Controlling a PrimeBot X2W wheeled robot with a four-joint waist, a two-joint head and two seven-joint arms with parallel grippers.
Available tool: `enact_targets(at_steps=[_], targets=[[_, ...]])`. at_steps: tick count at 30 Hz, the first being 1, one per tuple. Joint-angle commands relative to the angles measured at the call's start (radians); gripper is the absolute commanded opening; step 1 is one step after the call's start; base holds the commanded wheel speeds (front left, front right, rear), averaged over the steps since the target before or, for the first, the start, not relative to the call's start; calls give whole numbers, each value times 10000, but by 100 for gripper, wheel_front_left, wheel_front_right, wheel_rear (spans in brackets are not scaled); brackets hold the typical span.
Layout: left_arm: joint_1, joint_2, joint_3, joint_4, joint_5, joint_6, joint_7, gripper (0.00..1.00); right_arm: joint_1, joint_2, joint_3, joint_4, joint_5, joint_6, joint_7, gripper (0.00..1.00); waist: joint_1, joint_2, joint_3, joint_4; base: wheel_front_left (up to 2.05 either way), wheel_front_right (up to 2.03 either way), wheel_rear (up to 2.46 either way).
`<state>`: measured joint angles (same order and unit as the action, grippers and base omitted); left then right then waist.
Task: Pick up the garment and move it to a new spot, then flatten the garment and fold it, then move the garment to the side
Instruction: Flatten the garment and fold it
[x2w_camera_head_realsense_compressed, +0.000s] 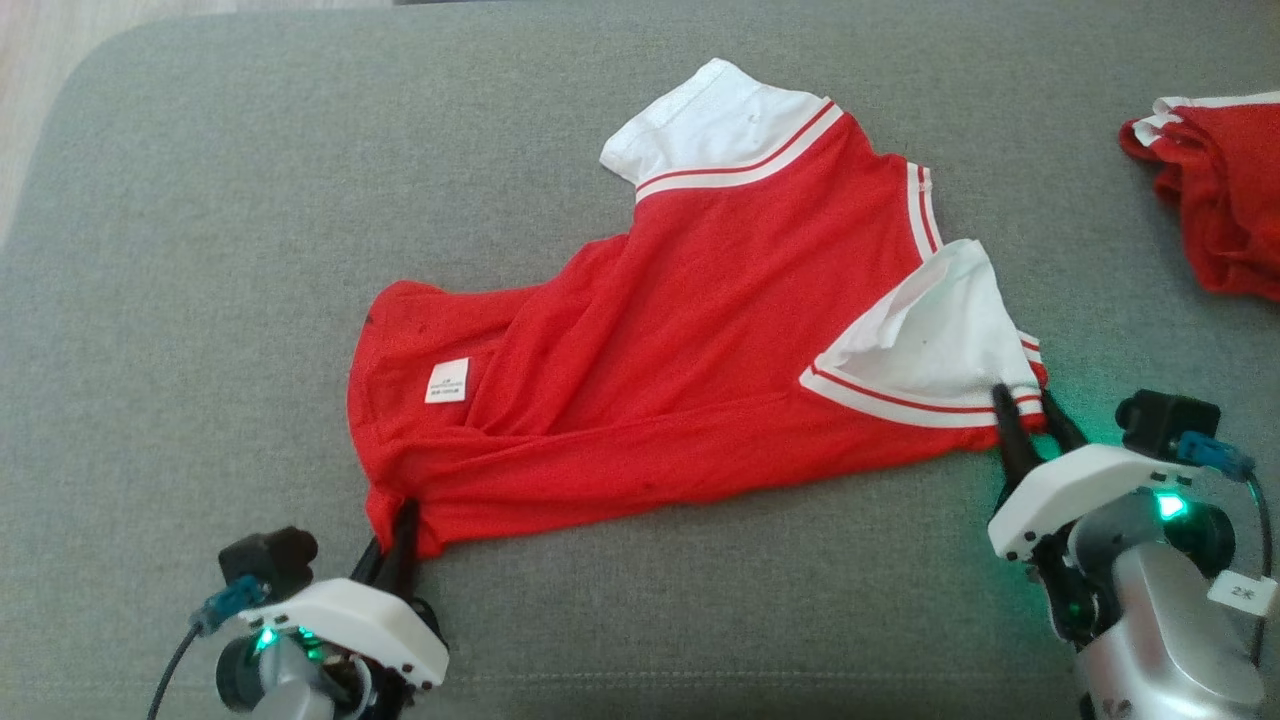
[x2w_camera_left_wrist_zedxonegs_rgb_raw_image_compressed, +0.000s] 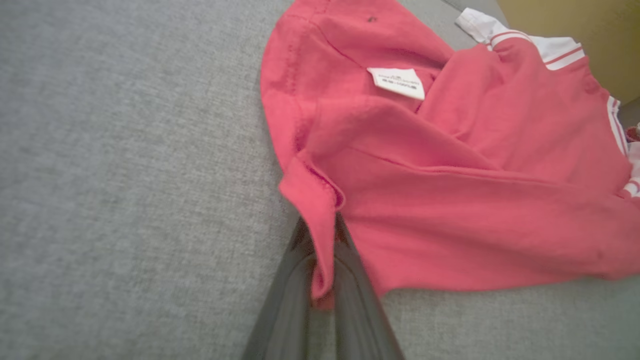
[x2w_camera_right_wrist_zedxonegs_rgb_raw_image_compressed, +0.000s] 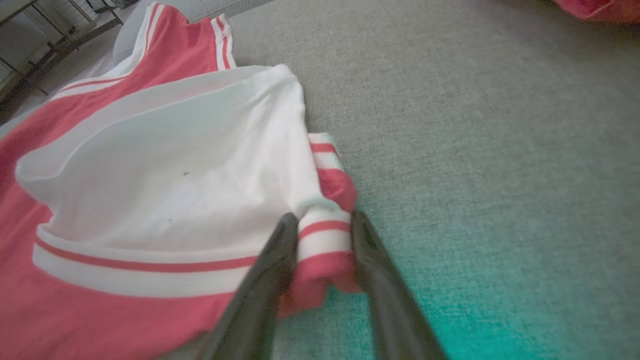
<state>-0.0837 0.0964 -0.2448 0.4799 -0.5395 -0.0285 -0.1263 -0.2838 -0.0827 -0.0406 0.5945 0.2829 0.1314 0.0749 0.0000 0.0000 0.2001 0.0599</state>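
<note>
A red garment (x2w_camera_head_realsense_compressed: 700, 330) with white sleeves and striped trim lies crumpled on the grey cushion (x2w_camera_head_realsense_compressed: 200, 250), a white label showing near its left end. My left gripper (x2w_camera_head_realsense_compressed: 400, 525) is shut on the garment's lower left corner; in the left wrist view a thin fold of the garment (x2w_camera_left_wrist_zedxonegs_rgb_raw_image_compressed: 450, 200) is pinched between the fingers of that gripper (x2w_camera_left_wrist_zedxonegs_rgb_raw_image_compressed: 322, 227). My right gripper (x2w_camera_head_realsense_compressed: 1022, 405) sits at the lower right corner by the white sleeve. In the right wrist view this gripper (x2w_camera_right_wrist_zedxonegs_rgb_raw_image_compressed: 322, 220) stands open, its fingers on either side of the garment's (x2w_camera_right_wrist_zedxonegs_rgb_raw_image_compressed: 150, 175) striped corner, which is not squeezed.
A second red and white garment (x2w_camera_head_realsense_compressed: 1220, 200) lies bunched at the far right edge of the cushion, also at the top right of the right wrist view (x2w_camera_right_wrist_zedxonegs_rgb_raw_image_compressed: 600, 7). Bare grey cushion (x2w_camera_right_wrist_zedxonegs_rgb_raw_image_compressed: 500, 150) stretches to the left and along the front.
</note>
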Motion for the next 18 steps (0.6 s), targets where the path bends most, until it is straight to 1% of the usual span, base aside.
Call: enact_targets(at_steps=[1, 5, 9, 13, 15, 17, 18], targets=[[-251, 99, 230, -11, 17, -63, -124, 0, -195, -62, 196, -138, 165, -7, -9, 0, 0, 0, 23, -16, 0, 0, 0], [-231, 200, 255, -151, 111, -27, -461, 0, 140, -31, 53, -535, 644, -7, -218, 0, 0, 0, 57, -71, 0, 0, 0], [-37, 332, 273, -560, 185, 100, -549, 0, 903, 33, -185, -1292, 933, -7, -374, 0, 0, 0, 55, -180, 0, 0, 0], [258, 517, 328, -1176, 256, 324, -494, 0, 1905, 182, -469, -2244, 1146, -7, -340, 0, 0, 0, 29, -329, 0, 0, 0], [348, 573, 341, -1349, 274, 387, -452, 0, 2162, 215, -556, -2486, 1172, -7, -331, 0, 0, 0, 11, -366, 0, 0, 0], [574, 696, 364, -1681, 308, 526, -313, 0, 2681, 272, -732, -2916, 1293, -7, -259, 0, 0, 0, -46, -436, 0, 0, 0], [849, 827, 391, -2035, 344, 689, -145, 0, 3176, 305, -894, -3273, 1416, -7, -218, 0, 0, 0, -127, -501, 0, 0, 0]])
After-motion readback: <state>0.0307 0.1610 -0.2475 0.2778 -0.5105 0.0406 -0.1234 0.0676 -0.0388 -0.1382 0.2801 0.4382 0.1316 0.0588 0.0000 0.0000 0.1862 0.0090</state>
